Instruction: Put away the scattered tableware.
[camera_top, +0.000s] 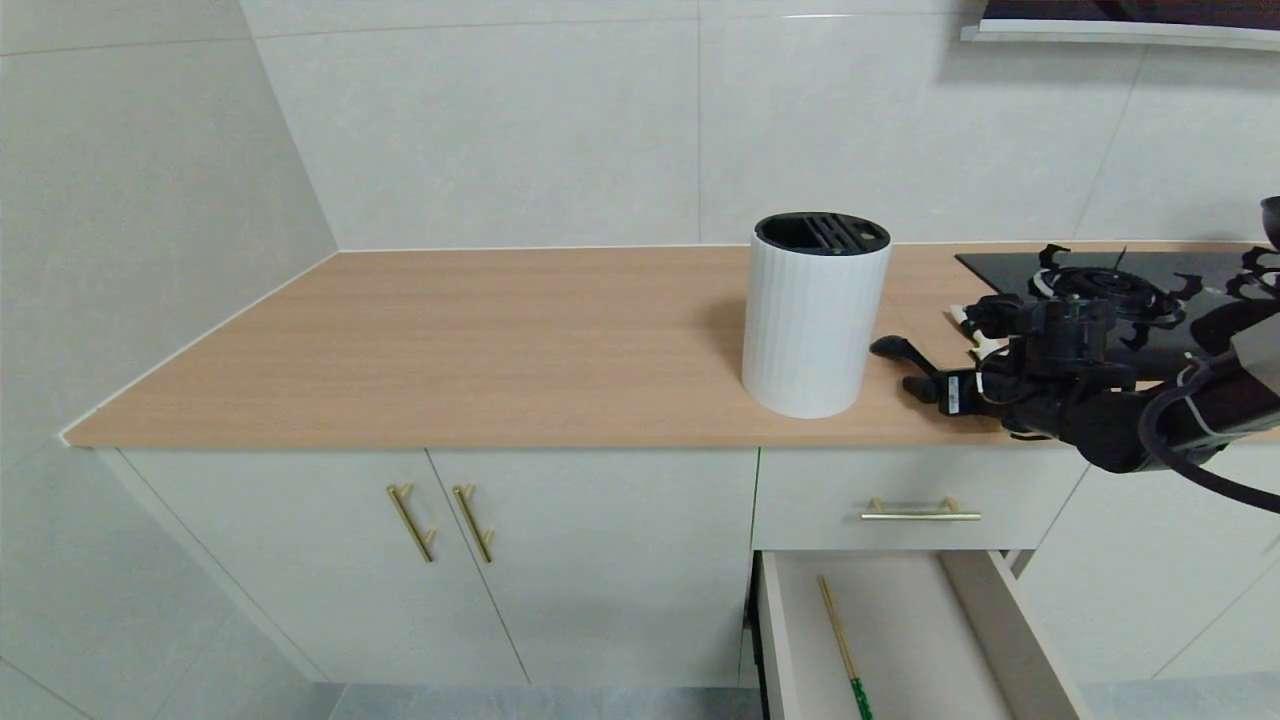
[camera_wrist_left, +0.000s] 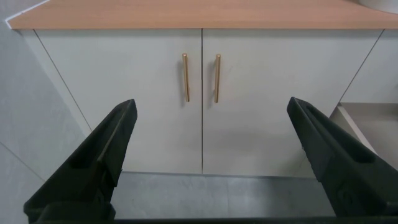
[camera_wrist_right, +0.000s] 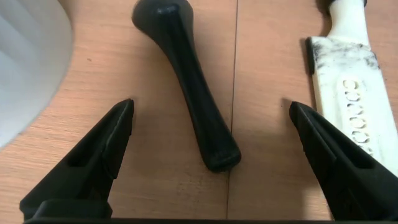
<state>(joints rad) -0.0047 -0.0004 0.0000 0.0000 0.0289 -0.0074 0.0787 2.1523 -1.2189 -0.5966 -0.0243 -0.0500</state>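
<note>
Handle (camera_wrist_right: 186, 81) of a black utensil lies on the counter (camera_top: 500, 340) just beside the white holder (camera_top: 815, 320), under the right gripper (camera_wrist_right: 211, 112), which hangs wide open. Best to drop straight, pinch its narrow middle, and miss the white utensil (camera_wrist_right: 348, 81) beyond.

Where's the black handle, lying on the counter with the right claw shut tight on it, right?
Not quite. The black handle does lie on the counter, but the right claw is open, one finger on each side, not gripping it. The right wrist view shows this.
</note>
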